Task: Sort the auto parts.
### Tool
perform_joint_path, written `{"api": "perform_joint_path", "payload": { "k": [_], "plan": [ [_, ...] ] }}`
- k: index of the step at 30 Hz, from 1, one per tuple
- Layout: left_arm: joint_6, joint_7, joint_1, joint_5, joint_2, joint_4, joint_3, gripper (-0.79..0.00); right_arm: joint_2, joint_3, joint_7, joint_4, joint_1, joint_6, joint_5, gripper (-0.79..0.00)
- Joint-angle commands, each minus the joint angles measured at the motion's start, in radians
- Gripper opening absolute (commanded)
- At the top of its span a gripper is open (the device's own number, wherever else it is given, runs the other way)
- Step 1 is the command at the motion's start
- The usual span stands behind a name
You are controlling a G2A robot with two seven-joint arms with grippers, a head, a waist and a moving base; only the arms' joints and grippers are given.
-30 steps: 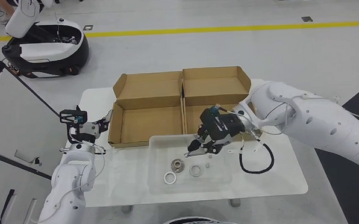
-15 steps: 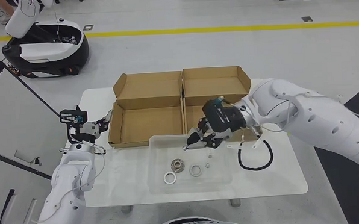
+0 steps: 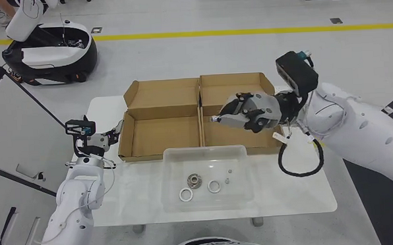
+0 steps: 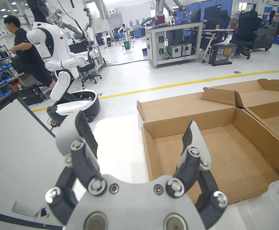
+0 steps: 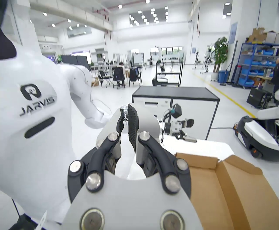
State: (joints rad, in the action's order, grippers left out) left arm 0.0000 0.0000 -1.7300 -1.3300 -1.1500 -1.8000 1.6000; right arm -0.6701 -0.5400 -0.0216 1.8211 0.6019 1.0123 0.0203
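My right gripper [image 5: 126,115] is shut on a small silver bolt [image 5: 124,112]; in the top view this gripper [image 3: 217,117] is held above the right cardboard box [image 3: 238,94], near the wall it shares with the left box [image 3: 159,136]. A clear plastic tray [image 3: 242,193] at the table's front holds two white rings [image 3: 185,195] [image 3: 214,186], a grey metal bearing [image 3: 195,180] and two tiny parts [image 3: 228,180]. My left gripper [image 4: 139,132] is open with nothing between its fingers, at the table's left edge [image 3: 111,138] beside the left box [image 4: 209,152].
A black cable loop [image 3: 302,163] hangs from the right arm over the table's right side. Box flaps [image 3: 161,92] stand up along the back. A white wheeled robot base [image 3: 51,53] is on the floor beyond the table's left corner.
My right gripper has risen out of the tray with the bolt and swung back and up over the right box. The left arm has kept still.
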Motion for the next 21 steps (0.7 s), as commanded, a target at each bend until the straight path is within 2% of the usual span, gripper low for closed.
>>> {"api": "perform_joint_path", "payload": {
  "k": [1,11,16,21],
  "plan": [
    [0.0,0.0,0.0,0.0,0.0,0.0,0.0,0.0,-0.002,-0.029,-0.031,0.023,0.01,0.0,-0.025,-0.785],
    [0.0,0.0,0.0,0.0,0.0,0.0,0.0,0.0,-0.044,-0.147,-0.072,0.133,0.054,0.0,-0.164,-0.785],
    [0.0,0.0,0.0,0.0,0.0,0.0,0.0,0.0,-0.082,-0.204,0.025,0.156,0.077,0.0,-0.28,-0.785],
    [0.0,0.0,0.0,0.0,0.0,0.0,0.0,0.0,-0.133,-0.271,0.205,0.148,0.114,0.0,-0.448,-0.785]
  ]
}}
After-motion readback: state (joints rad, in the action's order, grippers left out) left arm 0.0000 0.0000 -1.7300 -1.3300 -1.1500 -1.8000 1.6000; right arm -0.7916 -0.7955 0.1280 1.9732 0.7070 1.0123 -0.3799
